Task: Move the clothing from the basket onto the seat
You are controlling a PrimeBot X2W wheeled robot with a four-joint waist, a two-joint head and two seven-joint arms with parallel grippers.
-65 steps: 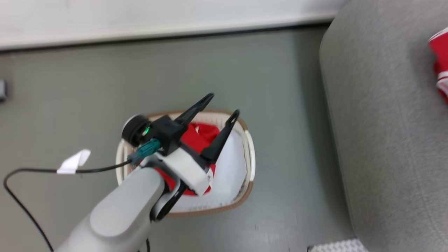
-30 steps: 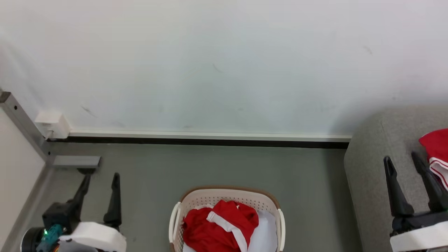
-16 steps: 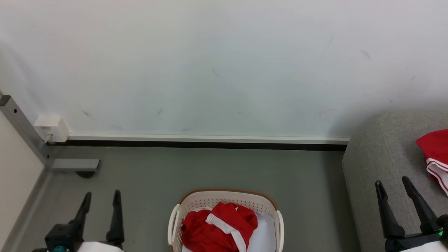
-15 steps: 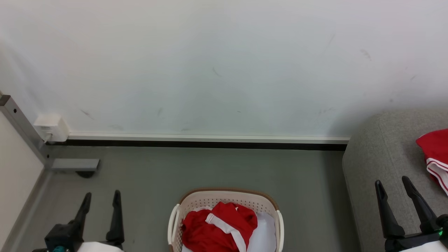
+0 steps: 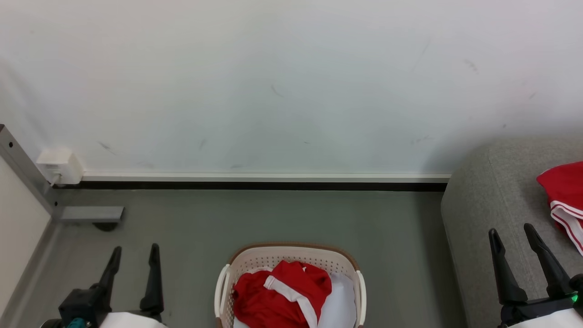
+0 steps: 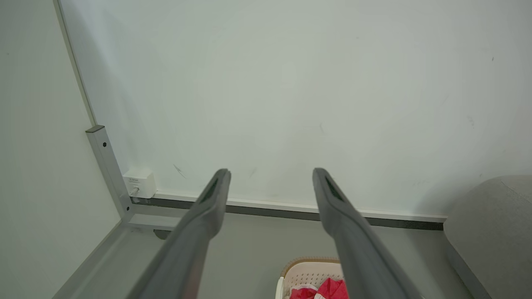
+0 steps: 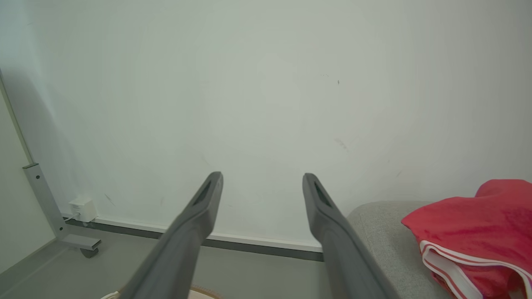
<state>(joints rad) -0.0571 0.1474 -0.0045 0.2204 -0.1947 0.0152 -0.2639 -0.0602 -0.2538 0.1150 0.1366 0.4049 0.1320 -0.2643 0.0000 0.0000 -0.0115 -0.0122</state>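
Inside basket, red clothing, its white band diagonally down-right.

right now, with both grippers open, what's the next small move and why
Probably lower the left gripper toward the red clothing in the basket. Both grippers are open and hold nothing; the left one stands nearer the basket, while the right gripper is by the seat, where one red garment already lies.
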